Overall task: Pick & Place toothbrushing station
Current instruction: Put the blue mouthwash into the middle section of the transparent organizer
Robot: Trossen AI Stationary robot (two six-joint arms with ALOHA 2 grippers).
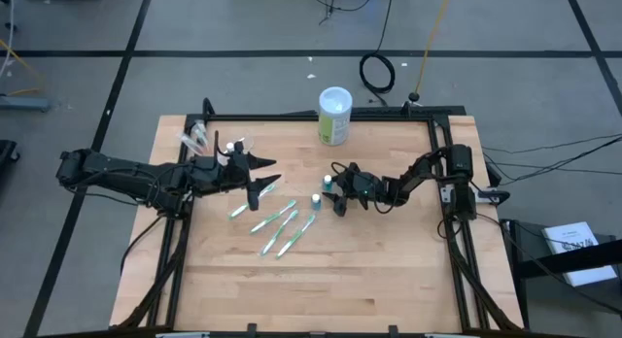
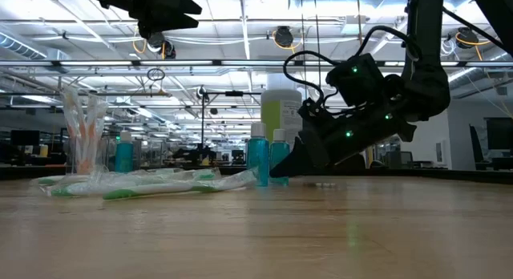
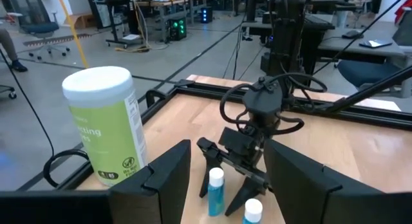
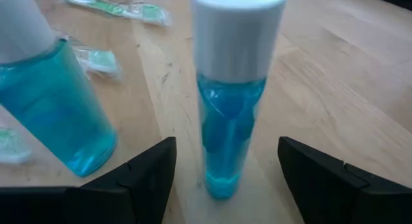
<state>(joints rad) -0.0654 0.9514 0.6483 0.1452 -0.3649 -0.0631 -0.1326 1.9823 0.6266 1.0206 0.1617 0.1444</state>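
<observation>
A clear cup (image 1: 198,138) holding pale pinkish toothbrushes stands at the table's far left and also shows in the low view (image 2: 83,139). Several wrapped green-and-white toothbrushes (image 1: 277,226) lie flat on the middle of the table. Two teal white-capped tubes stand upright there, one (image 1: 328,185) beside the other (image 1: 317,198). My right gripper (image 4: 226,150) is open and low over the table. Its fingers stand on either side of one tube (image 4: 232,121) without touching it. My left gripper (image 1: 265,177) is open and empty, above the table beside the cup.
A big green-and-white canister (image 1: 334,116) stands at the table's far edge. A third teal tube (image 2: 124,155) stands near the cup. A black frame (image 1: 442,124) runs along the table's edges. Bare wood lies toward the near edge.
</observation>
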